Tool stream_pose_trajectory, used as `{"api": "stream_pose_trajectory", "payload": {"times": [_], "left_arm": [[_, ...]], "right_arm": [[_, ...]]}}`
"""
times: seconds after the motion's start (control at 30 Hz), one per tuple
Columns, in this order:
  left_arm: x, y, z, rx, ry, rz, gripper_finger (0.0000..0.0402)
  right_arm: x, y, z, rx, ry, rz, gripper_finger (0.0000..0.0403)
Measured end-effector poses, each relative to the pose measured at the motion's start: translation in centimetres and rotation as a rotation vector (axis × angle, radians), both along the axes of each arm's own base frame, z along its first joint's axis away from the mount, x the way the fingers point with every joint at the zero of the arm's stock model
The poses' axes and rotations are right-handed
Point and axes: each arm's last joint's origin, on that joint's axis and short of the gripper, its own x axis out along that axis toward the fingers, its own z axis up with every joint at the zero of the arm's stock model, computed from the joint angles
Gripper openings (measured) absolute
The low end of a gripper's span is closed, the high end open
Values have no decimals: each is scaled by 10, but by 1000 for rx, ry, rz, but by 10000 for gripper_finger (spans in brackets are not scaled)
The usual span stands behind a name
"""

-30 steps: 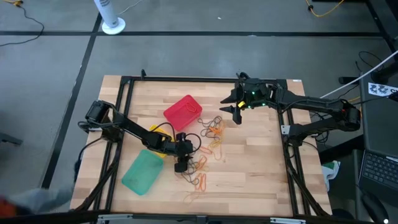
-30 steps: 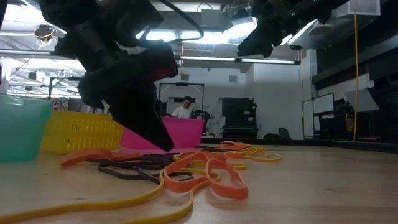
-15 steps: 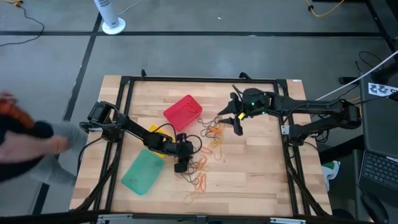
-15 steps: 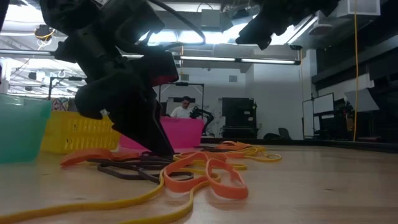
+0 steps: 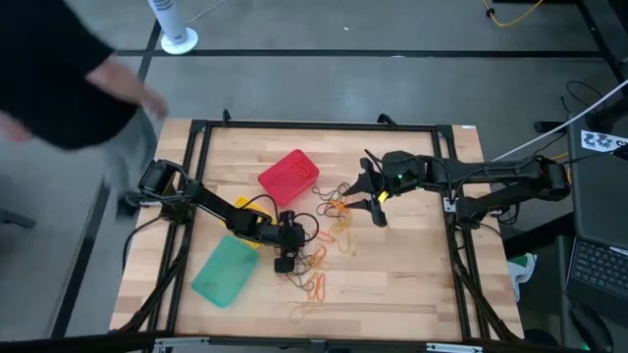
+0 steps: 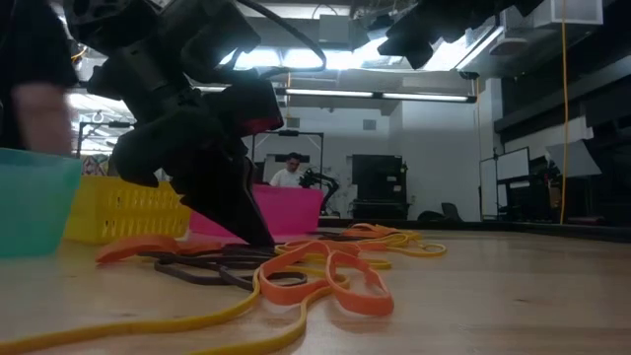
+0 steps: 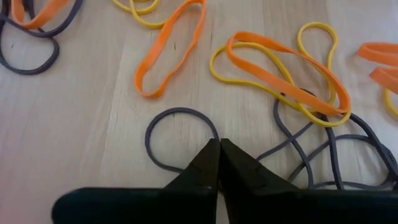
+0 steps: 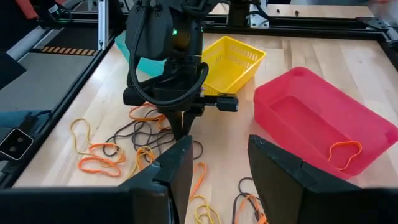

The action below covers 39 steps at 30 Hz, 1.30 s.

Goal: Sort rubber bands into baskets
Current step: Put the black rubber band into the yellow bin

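Note:
Orange, yellow and dark rubber bands (image 5: 334, 211) lie loose on the wooden table, some tangled (image 7: 298, 93). My left gripper (image 7: 219, 144) points down among them, between the teal basket (image 5: 226, 272) and the pile, and is shut on a dark rubber band (image 7: 163, 124). The yellow basket (image 8: 230, 62) stands mostly under my left arm. The red basket (image 5: 289, 175) stands farther back with one orange band (image 8: 345, 151) in it. My right gripper (image 5: 373, 196) hovers open above the pile's far right side, holding nothing. My left gripper pinches the dark band between its two fingertips at the edge of its round loop (image 7: 211, 130). The fingers come from above, pointing down. The rest of the band lies flat and slack on the table.
A person in dark clothes (image 5: 59, 69) moves past the table's far left corner. Black frame rails (image 5: 314, 126) run round the tabletop. Bare wood shows toward the near right (image 5: 402, 284).
My left gripper has shut its fingers on the dark band without moving away. My right gripper has come toward the table's near edge, over the pile, staying open. The person has walked from the near left to the far left.

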Motion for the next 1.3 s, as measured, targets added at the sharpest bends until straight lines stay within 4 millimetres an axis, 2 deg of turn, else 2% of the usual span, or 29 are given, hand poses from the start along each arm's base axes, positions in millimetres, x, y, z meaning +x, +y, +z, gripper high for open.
{"api": "stream_pose_trajectory", "payload": {"times": [0.2, 0.37, 0.6, 0.7, 0.97, 1.3], "left_arm": [[6, -1, 8, -14, -23, -2, 4], [15, -4, 28, -33, -98, -4, 2], [17, -3, 49, -46, -160, 1, 2], [12, -2, 58, -47, -155, 6, 1], [-5, 2, 98, -67, -223, 22, 1], [-43, 12, 154, -83, -314, 33, 1]], "right_arm": [[-1, 0, -2, 1, 18, 0, 156], [-2, 0, -3, 2, 35, -1, 156], [-3, 0, -5, 1, 58, -4, 156], [-3, 0, -6, 2, 65, -4, 156], [-4, 0, -7, 3, 82, -4, 156], [-4, 0, -8, 3, 90, -4, 156]]}}
